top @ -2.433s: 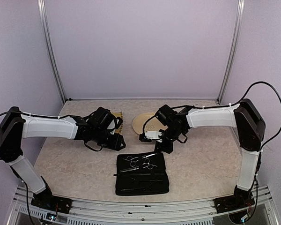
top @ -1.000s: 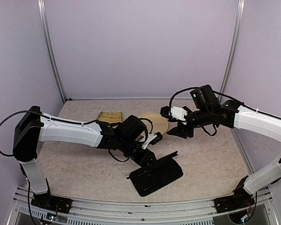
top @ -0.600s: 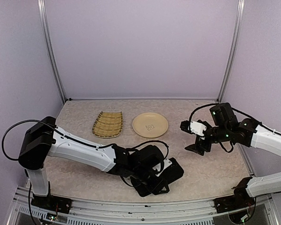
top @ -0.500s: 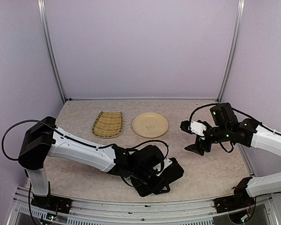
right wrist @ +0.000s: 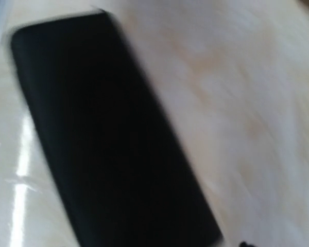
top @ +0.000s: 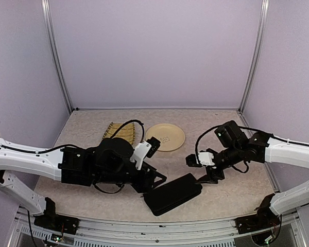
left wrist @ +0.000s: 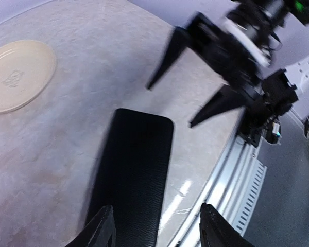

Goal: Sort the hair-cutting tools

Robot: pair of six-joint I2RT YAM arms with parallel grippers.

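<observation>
The hair-cutting tools are hidden; no scissors or clips show in any view. A black zip case [top: 172,193] lies shut near the table's front edge, and it also shows in both wrist views [left wrist: 134,170] [right wrist: 108,139]. My left gripper [top: 155,181] [left wrist: 157,231] hovers open just left of the case, one finger over its edge, holding nothing. Just off the case's right end, my right gripper [top: 198,170] [left wrist: 171,105] has its fingers spread wide and empty. The right wrist view is blurred.
A cream plate [top: 166,137] [left wrist: 18,74] sits at the back centre. A woven bamboo tray [top: 117,131] lies left of it, partly behind my left arm. The metal rail of the table's front edge [left wrist: 237,175] runs close beside the case.
The case, open with tools showing earlier, now lies shut. My left arm has drawn back to the left off the case. My right gripper has come left and down to its right end.
</observation>
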